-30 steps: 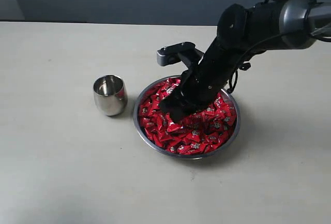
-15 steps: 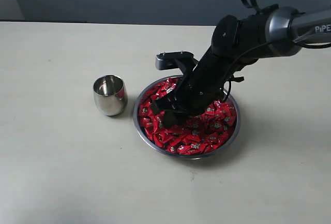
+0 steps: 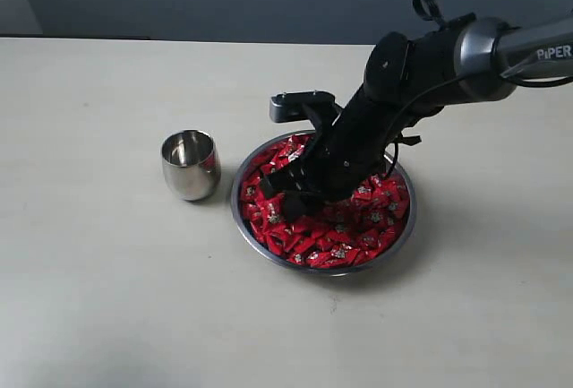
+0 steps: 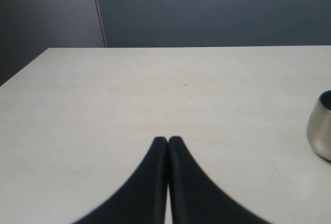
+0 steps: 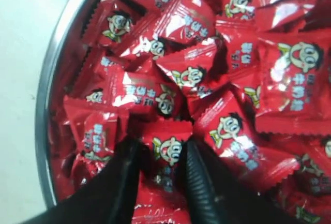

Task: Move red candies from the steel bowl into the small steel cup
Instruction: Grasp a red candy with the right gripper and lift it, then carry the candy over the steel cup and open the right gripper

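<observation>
The right gripper (image 3: pixel 288 200) has sunk deeper among the red candies (image 3: pixel 363 225) beneath it and edged sideways, its arm now lower

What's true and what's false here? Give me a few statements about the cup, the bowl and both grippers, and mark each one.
1. The cup stands upright beside the bowl, apart from it. True.
2. The cup already has candies in it. False: only bare steel shows inside it.
3. The right gripper is down in the bowl, jaws apart on either side of one of the candies. True.
4. The left gripper is open. False: its jaws are closed together with nothing between them.
5. The bowl is nearly empty. False: it is filled with red candies.
</observation>
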Robot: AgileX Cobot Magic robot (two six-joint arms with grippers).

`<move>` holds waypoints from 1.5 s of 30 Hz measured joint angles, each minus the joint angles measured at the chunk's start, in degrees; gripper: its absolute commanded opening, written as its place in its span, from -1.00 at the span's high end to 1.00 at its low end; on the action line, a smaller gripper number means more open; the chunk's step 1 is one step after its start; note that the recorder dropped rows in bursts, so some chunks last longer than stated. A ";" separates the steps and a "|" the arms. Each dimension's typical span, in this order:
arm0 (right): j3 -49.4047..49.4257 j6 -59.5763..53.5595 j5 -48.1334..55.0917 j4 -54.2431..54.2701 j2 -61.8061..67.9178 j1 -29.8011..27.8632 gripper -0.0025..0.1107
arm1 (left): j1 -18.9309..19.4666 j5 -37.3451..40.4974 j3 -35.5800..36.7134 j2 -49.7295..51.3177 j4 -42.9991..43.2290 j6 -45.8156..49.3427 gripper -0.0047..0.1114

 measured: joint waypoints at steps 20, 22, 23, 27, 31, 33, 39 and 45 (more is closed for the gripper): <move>-4.24 0.00 4.93 -2.28 0.00 0.00 0.97 | 0.00 0.00 0.00 0.00 0.00 0.00 0.91; -6.14 0.15 6.43 -2.28 0.00 0.00 0.97 | 0.00 0.00 0.00 0.00 0.00 0.00 0.91; -6.84 0.24 6.95 -2.28 0.00 0.00 0.97 | 0.00 0.00 0.00 0.00 0.00 0.00 0.91; -9.63 2.45 8.49 -4.78 0.00 0.00 0.97 | 0.00 0.00 0.00 0.00 0.00 0.00 0.91; -12.26 6.71 9.40 -11.61 0.03 0.00 0.97 | 0.00 0.00 0.00 0.00 0.00 0.00 0.91; -13.55 8.18 9.67 -14.09 0.03 0.00 0.97 | 0.00 0.00 0.00 0.00 0.00 0.00 0.91; -18.20 8.93 9.14 -15.41 0.03 0.00 0.97 | 0.00 0.00 0.00 0.00 0.00 0.00 0.91; -23.08 2.00 7.66 -8.78 0.15 0.55 0.97 | 0.00 0.00 0.00 0.00 0.00 0.00 0.91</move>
